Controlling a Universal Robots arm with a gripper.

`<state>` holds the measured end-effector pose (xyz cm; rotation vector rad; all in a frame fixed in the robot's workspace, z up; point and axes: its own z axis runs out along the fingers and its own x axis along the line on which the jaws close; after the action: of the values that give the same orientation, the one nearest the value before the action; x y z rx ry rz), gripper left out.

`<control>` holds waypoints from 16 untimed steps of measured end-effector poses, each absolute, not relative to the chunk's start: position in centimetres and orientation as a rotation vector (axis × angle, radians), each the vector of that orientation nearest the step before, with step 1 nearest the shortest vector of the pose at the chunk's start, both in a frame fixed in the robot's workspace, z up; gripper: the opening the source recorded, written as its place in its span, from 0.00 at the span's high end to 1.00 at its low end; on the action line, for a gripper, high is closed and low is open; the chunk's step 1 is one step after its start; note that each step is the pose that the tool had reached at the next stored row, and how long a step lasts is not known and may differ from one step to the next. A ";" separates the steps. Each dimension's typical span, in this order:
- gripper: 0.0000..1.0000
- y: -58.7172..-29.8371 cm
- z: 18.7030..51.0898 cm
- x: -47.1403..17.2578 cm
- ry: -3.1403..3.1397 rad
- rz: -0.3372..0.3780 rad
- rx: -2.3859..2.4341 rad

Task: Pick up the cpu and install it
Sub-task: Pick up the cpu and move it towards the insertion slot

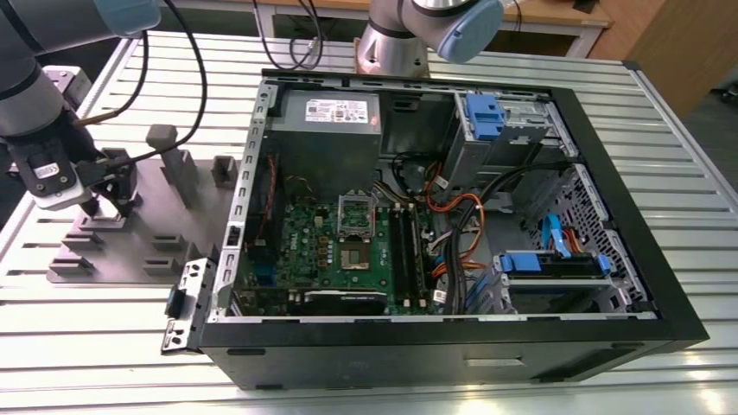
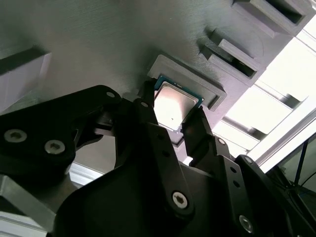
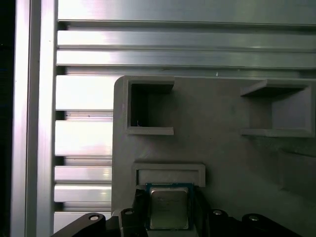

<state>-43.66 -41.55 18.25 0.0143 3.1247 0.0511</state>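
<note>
Slatted metal table (image 1: 692, 147) holds an open computer case (image 1: 461, 350), with a grey holder plate (image 1: 173, 233) beside the case on the exterior view's left. The gripper (image 1: 106, 206) is down at the plate. Its black fingers (image 2: 159, 134) are clamped on two opposite edges of the cpu (image 2: 174, 105) (image 3: 168, 207). The cpu is at the plate's raised pocket (image 3: 168, 168), well apart from the case's green board (image 1: 311, 251).

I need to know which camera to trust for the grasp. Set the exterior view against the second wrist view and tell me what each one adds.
The exterior view adds the open computer case, its green motherboard and the slatted table. The second wrist view adds the cpu, silvery top up, with the pincer closed on two opposite edges. Both show the pincer down at the grey fixture plate.
</note>
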 end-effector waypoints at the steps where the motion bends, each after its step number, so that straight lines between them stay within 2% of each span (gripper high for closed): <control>1: 0.53 -41.6 18.4 -43.7 3.125 0.051 0.014; 16: 0.53 -41.5 19.4 -43.7 3.125 0.051 0.014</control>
<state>-43.66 -41.55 19.35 0.0143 3.1245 0.0513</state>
